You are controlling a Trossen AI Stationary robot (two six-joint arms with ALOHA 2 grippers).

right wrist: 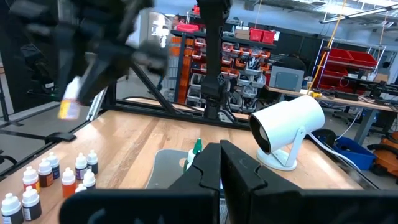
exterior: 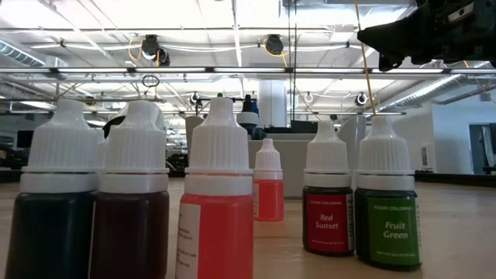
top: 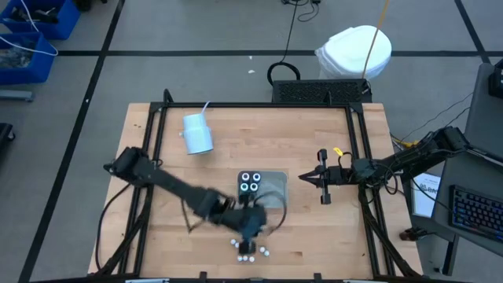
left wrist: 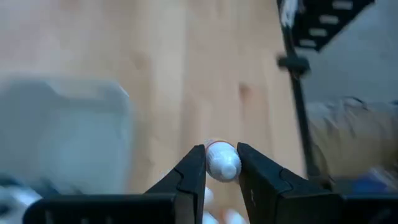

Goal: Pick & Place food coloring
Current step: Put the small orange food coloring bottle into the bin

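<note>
Now, left gripper [left wrist: 222, 163] jaws clamping 1 food coloring bottle [left wrist: 222, 159] — right gripper [top: 308, 178] (idle) closed.

Wooden table [top: 259, 149], light butcher-block top, black frame rails along its edges. White lamp-like cylinder with a cord stands on its base near the far left corner. Clear tray [top: 271, 186] sits flat around the table's middle, toward the near side. Cluster of small white-capped bottles [top: 250, 248] stands on the wood at the near edge, just in front of the tray. From table height the bottles [exterior: 219, 203] stand upright in a loose group: dark, dark red, orange-red, a smaller orange one behind, then one labelled Red Sunset [exterior: 328, 200] and one labelled Fruit Green [exterior: 386, 204] side by side, touching or nearly so.
</note>
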